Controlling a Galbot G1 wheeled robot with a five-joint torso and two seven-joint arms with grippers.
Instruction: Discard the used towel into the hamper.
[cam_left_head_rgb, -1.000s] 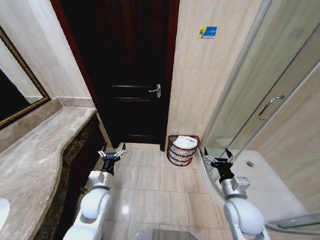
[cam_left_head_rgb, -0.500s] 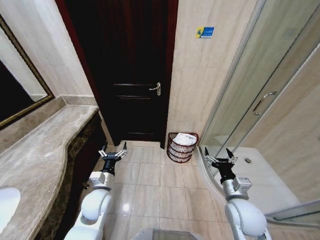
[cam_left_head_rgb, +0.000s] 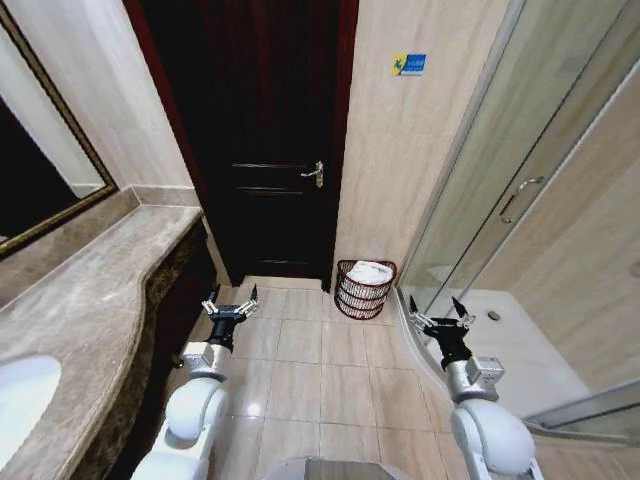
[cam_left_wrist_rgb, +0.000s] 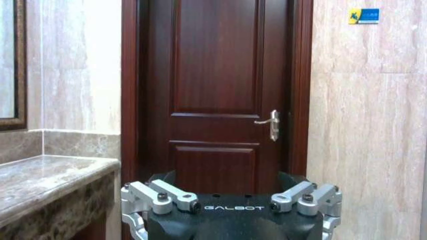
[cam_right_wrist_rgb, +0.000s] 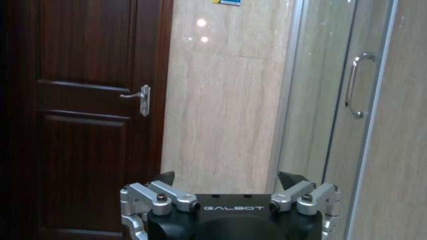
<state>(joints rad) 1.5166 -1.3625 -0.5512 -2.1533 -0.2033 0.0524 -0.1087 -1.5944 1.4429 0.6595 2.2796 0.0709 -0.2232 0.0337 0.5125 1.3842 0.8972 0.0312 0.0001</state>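
Head view: your hamper (cam_left_head_rgb: 365, 288), white towel (cam_left_head_rgb: 370, 271) already inside, sits ahead between both arms, nearer the right end effector (cam_left_head_rgb: 438, 317). Left end effector (cam_left_head_rgb: 230, 303) and right are both spread, empty.

— What stands straight ahead?

— A dark wooden door (cam_left_head_rgb: 268, 140) with raised panels, shut, a metal lever handle (cam_left_head_rgb: 314, 173) on its right edge.

— And to its right?

— A beige tiled wall (cam_left_head_rgb: 420, 150), with a small blue and yellow sign (cam_left_head_rgb: 410, 64) stuck high on it. Past that, a glass shower enclosure (cam_left_head_rgb: 540, 200) with a curved metal pull handle (cam_left_head_rgb: 513, 198) on its door.

— On the left?

— A mottled stone worktop (cam_left_head_rgb: 90, 310) runs along the wall, a white basin (cam_left_head_rgb: 22, 395) set into its near end. Above it hangs a mirror in a dark frame (cam_left_head_rgb: 50, 170).

— The floor?

— Glossy beige square tiles (cam_left_head_rgb: 320, 370).
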